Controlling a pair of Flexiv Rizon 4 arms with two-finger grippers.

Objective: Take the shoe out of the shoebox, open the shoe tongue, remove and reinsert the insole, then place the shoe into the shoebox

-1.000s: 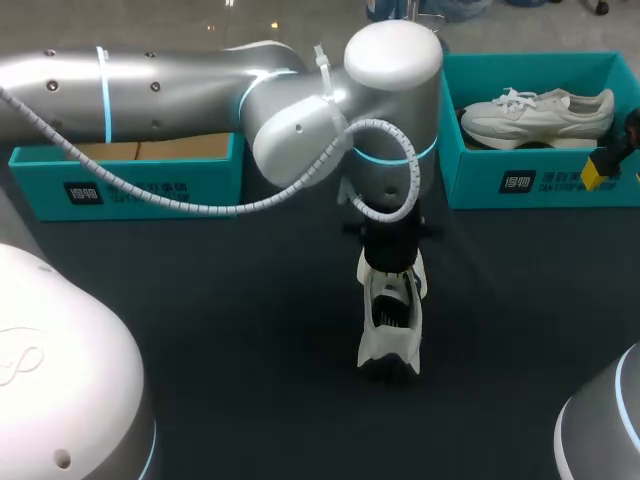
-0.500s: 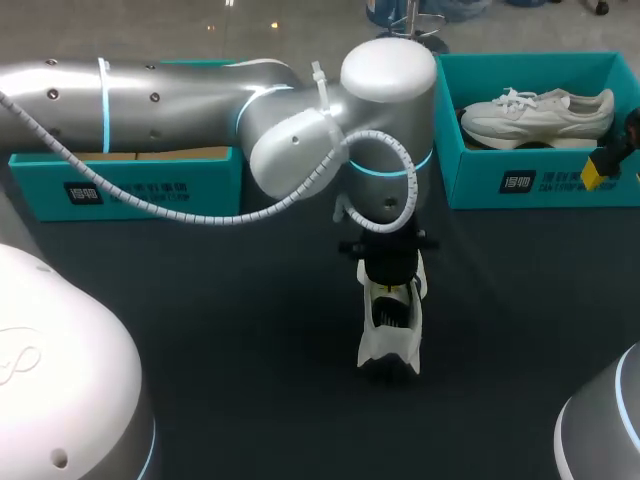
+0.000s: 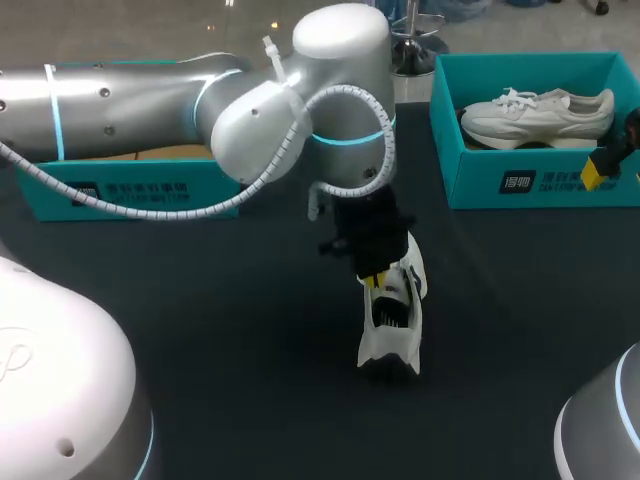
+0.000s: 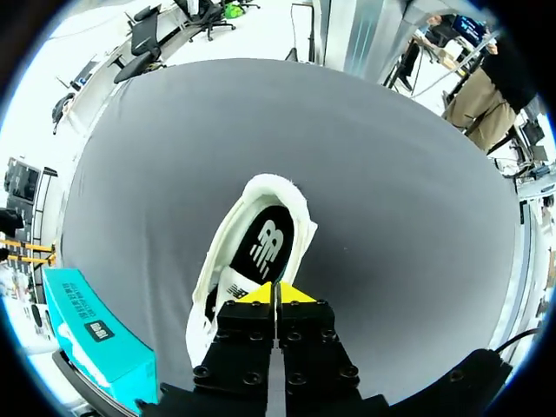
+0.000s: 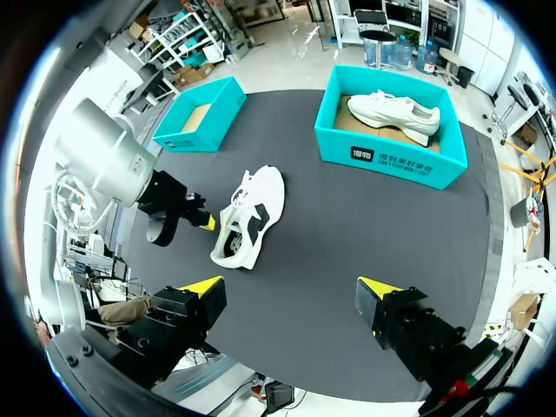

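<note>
A white shoe [image 3: 393, 328] stands on the dark table, its opening facing up with the black insole [image 4: 271, 241] inside. My left arm comes in from the left, and its gripper [image 3: 375, 282] [image 4: 276, 294] hangs just over the lace end of the shoe. Its yellow tips are pressed together with nothing visible between them. My right gripper [image 5: 291, 295] is open and empty, well back from the shoe [image 5: 252, 213]; one yellow fingertip [image 3: 594, 172] shows at the right edge. An empty teal shoebox [image 3: 130, 185] sits at the back left.
A second teal shoebox [image 3: 520, 185] at the back right holds another white shoe [image 3: 535, 112]. The left arm's elbow and cable loop hang over the table's middle back. Bare dark tabletop lies in front of and beside the shoe.
My left arm has swung leftward and its gripper has tilted and shifted slightly left over the shoe. The shoe and my right gripper have stayed put.
</note>
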